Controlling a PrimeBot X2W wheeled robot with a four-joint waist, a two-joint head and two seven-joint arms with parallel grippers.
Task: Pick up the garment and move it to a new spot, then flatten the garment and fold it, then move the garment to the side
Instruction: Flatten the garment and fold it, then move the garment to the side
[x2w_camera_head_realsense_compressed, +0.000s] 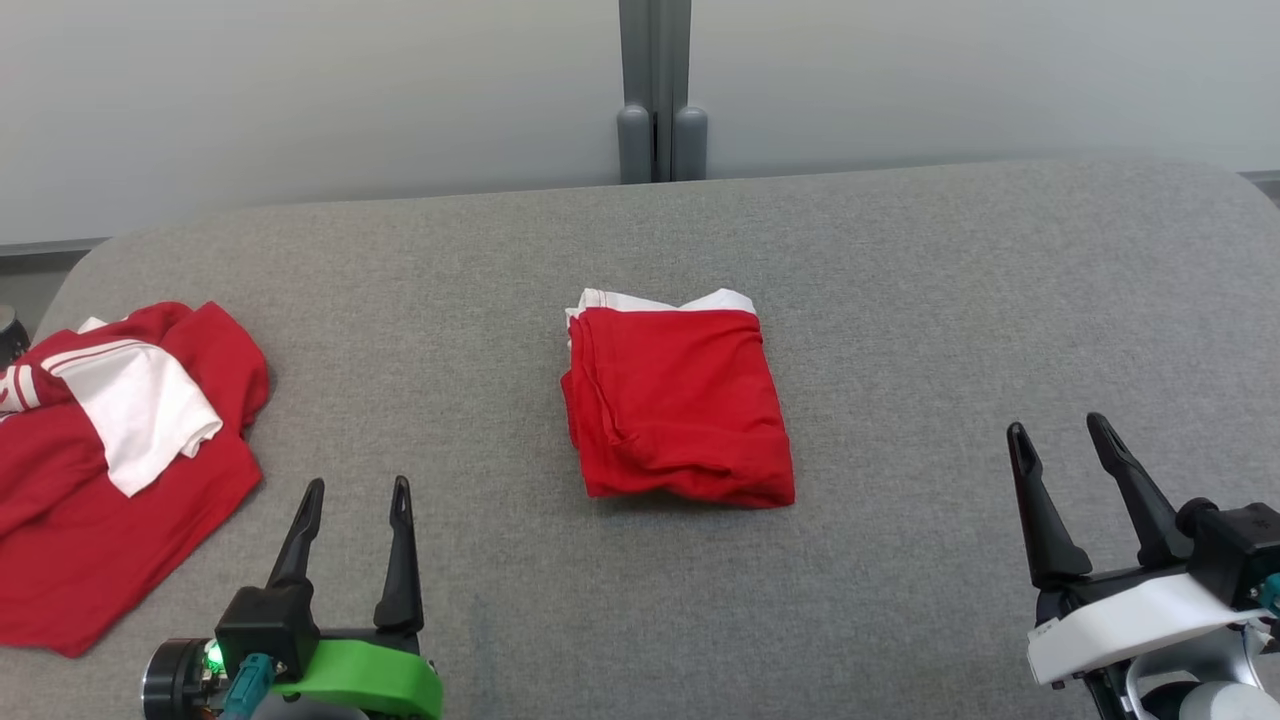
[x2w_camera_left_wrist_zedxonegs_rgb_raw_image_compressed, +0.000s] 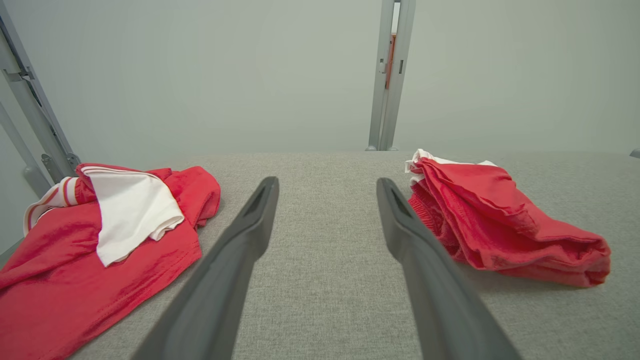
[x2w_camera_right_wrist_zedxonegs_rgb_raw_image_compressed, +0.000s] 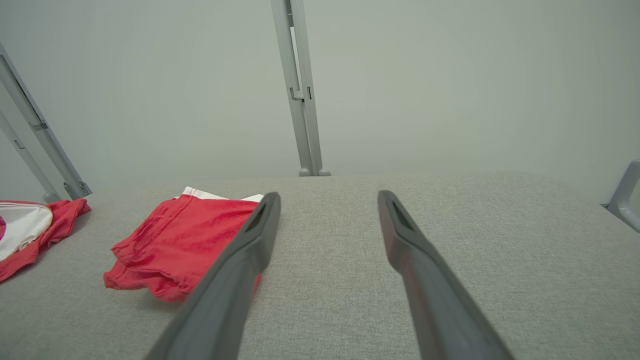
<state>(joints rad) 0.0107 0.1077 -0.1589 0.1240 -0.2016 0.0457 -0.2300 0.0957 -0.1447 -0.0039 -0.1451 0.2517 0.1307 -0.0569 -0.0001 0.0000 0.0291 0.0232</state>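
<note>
The folded red garment (x2w_camera_head_realsense_compressed: 678, 405) lies in the middle of the grey tabletop (x2w_camera_head_realsense_compressed: 900, 250), with a white edge showing along its far side. The left end effector (x2w_camera_head_realsense_compressed: 357, 488) is nearer than the garment and to its left, fingers spread and holding nothing. The right end effector (x2w_camera_head_realsense_compressed: 1058, 425) is well to the garment's right, also spread and empty. Far left of the garment, a crumpled red-and-white cloth (x2w_camera_head_realsense_compressed: 110, 450) is cut off by the head view's edge.

The red garment (x2w_camera_head_realsense_compressed: 678, 405) is folded into a compact rectangle — white edge at its far end — and laid flat on the tabletop (x2w_camera_head_realsense_compressed: 900, 300), ahead of and between the left gripper (x2w_camera_head_realsense_compressed: 358, 485) and right gripper (x2w_camera_head_realsense_compressed: 1057, 425), touched by neither.
</note>
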